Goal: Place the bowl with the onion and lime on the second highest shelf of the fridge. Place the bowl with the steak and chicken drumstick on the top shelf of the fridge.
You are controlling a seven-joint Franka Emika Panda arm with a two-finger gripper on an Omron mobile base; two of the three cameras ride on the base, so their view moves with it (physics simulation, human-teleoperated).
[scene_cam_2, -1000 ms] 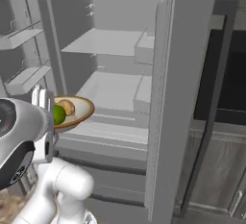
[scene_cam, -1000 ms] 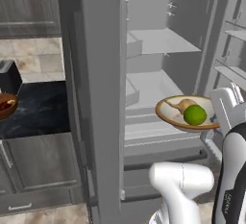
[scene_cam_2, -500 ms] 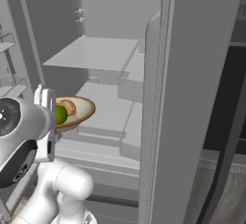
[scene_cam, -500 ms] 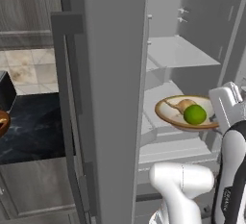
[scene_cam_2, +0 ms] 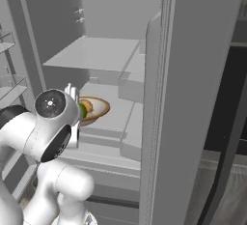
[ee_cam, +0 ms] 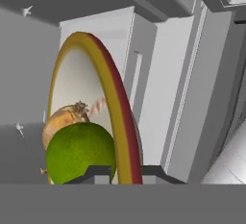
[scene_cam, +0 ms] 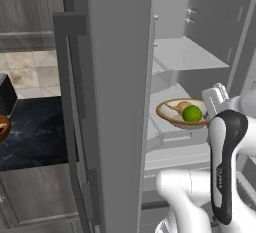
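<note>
A white robot arm stands before an open fridge, carrying a shallow cream bowl with a tan-brown rim. The end effector is clenched on the bowl's near edge; in the hand view its two dark tips sit on either side of the rim, which runs upward from them as a yellow and red band.

Inside the bowl, just ahead of the end effector, rests a bright green lime. A tan onion lies touching the lime on its far side, partly hidden behind it. In the hand view the lime sits right above the left finger tip, with the onion peeking out beyond it.

The bowl hangs level inside the fridge opening, over the lipped tray-like shelf that lies below and ahead of the end effector. Whether the bowl touches that shelf cannot be told. Higher up and farther in is the plain flat top shelf. From the right base view the bowl shows beyond the arm's round wrist joint, with the flat top shelf above it.

Off to the end effector's left, past the grey fridge door, a dark bench carries a reddish-brown bowl, cut off at the picture edge.
</note>
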